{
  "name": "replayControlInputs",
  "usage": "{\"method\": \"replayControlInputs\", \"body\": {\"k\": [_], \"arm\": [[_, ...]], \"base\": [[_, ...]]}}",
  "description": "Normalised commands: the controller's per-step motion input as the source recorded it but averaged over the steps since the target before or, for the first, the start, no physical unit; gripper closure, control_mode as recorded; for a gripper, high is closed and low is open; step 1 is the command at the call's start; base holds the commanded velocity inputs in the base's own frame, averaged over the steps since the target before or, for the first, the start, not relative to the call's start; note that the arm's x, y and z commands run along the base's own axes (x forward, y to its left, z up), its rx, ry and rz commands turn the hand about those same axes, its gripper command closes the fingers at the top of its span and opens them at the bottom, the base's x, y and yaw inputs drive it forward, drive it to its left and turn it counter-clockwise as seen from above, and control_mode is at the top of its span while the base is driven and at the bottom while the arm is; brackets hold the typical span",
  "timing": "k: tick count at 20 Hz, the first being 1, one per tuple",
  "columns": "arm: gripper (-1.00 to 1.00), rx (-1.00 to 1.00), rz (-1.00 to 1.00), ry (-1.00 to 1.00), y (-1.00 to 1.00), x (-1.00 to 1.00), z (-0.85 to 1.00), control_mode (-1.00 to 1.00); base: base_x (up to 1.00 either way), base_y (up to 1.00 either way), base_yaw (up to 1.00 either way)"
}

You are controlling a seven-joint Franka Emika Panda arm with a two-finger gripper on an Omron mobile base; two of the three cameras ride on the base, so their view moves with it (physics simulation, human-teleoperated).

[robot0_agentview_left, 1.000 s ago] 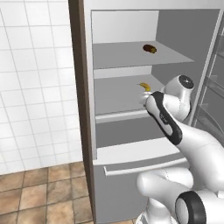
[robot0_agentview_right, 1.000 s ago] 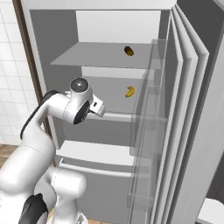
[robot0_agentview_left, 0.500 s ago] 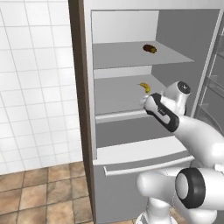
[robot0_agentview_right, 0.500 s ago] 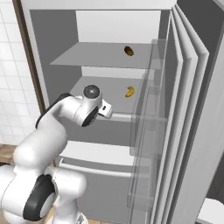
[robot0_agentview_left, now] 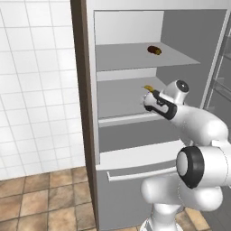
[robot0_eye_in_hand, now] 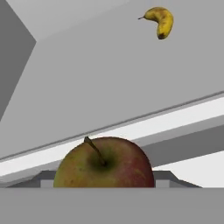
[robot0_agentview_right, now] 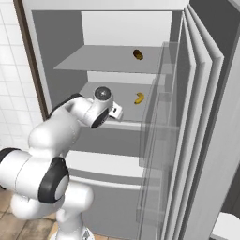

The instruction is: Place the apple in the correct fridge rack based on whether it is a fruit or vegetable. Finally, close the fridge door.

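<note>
Holding the apple [robot0_eye_in_hand: 104,162] at the fridge rack's [robot0_eye_in_hand: 131,87] front edge.
My claw [robot0_agentview_left: 147,101] pinches it at the hand view's bottom centre; beyond lies a banana [robot0_eye_in_hand: 160,20] at upper right, fridge door [robot0_agentview_right: 197,140] open.

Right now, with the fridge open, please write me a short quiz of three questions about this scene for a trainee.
1. True or false: the banana lies on the upper shelf.
2. Multiple choice: where is the apple? A) on the floor tiles; B) at the end effector, in front of the fridge rack; C) beside the dark oblong item.
3. In one word, is the fridge door open or closed?

Key:
1. False: it lies on the fridge rack, the lower shelf.
2. B: the hand view shows it close to the camera, before the rack's pale front strip.
3. Open.
</note>
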Motion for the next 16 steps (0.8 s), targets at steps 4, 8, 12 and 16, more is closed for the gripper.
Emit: {"method": "replayControlInputs", "body": {"k": [4, 8, 12, 16], "arm": [[1.00, 0.00, 0.03, 0.01, -0.01, 0.58, 0.00, -1.00], [1.00, 0.00, 0.04, 0.00, -0.03, 0.60, -0.07, -1.00], [1.00, 0.00, 0.05, 0.00, -0.09, 0.45, -0.36, -1.00], [1.00, 0.00, 0.05, 0.00, -0.04, 0.54, -0.48, -1.00]], "base": [[0.00, 0.00, 0.00], [0.00, 0.00, 0.00], [0.00, 0.00, 0.00], [0.00, 0.00, 0.00]]}}
